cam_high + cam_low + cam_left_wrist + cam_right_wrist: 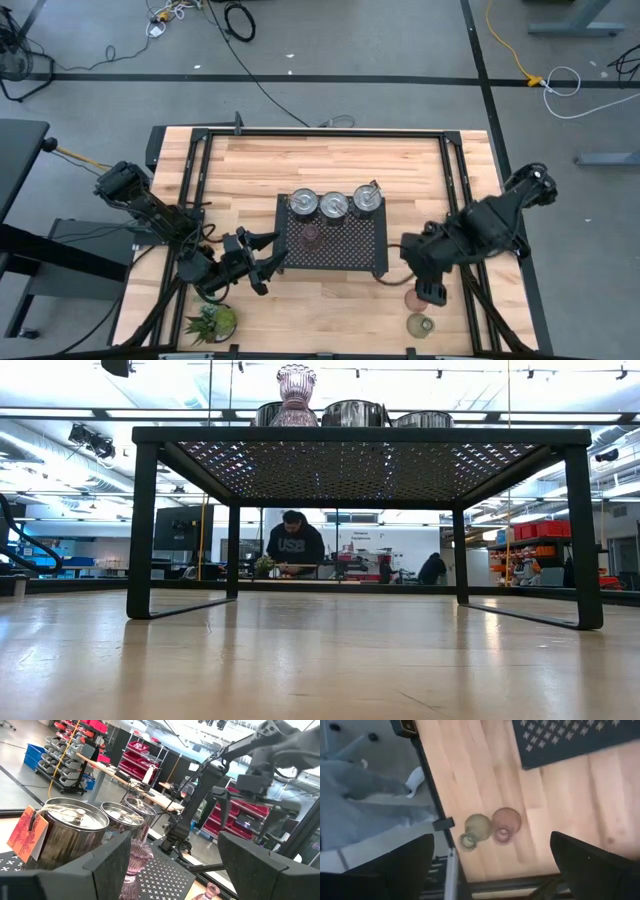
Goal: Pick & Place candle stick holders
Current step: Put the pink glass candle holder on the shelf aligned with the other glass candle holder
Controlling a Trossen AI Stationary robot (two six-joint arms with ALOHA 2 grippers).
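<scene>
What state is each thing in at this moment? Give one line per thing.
Silver holders: three in a row on the tray.
Pink glass holder: upright on the tray.
Mesh tray: standing on the table.
Pink holder and greenish holder: upright on the table, touching.
Left end effector: open, empty.
Right end effector: open, empty.

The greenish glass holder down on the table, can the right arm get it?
Probably yes. The right gripper hangs open high above the table near the greenish glass holder, with bare wood around it; only the pink glass holder touching its side might crowd one finger.
</scene>
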